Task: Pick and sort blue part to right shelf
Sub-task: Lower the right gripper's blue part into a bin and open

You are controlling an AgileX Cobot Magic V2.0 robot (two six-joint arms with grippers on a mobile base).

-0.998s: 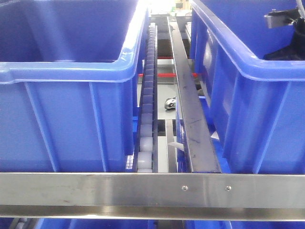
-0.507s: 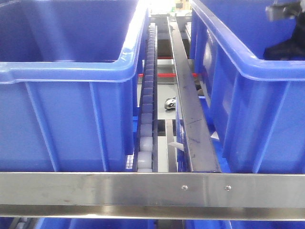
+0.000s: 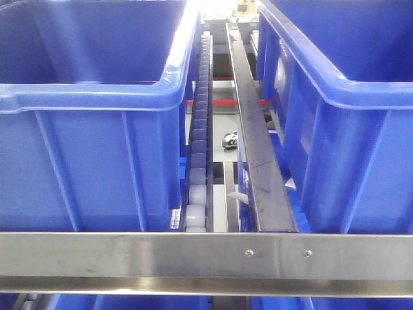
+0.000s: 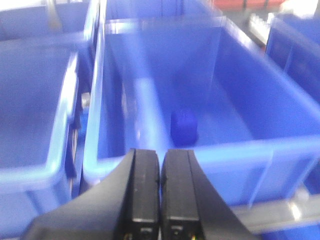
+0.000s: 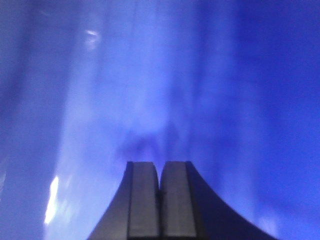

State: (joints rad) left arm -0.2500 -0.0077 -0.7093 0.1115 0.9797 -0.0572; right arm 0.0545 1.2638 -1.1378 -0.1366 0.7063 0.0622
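Left gripper (image 4: 159, 192): fingers pressed together, nothing held, above my tote bin (image 4: 150, 160). Blue part (image 4: 183, 127) sits on that bin's floor. Right gripper (image 5: 160, 200) likewise closed, empty, facing blurred blue.

Blue part (image 4: 183, 127): small dark-blue blocky piece, upright on a bin floor, just ahead of the left gripper (image 4: 160, 165), slightly right. Shelf (image 3: 206, 255): brushed steel front rail, roller track, blue bins side by side.
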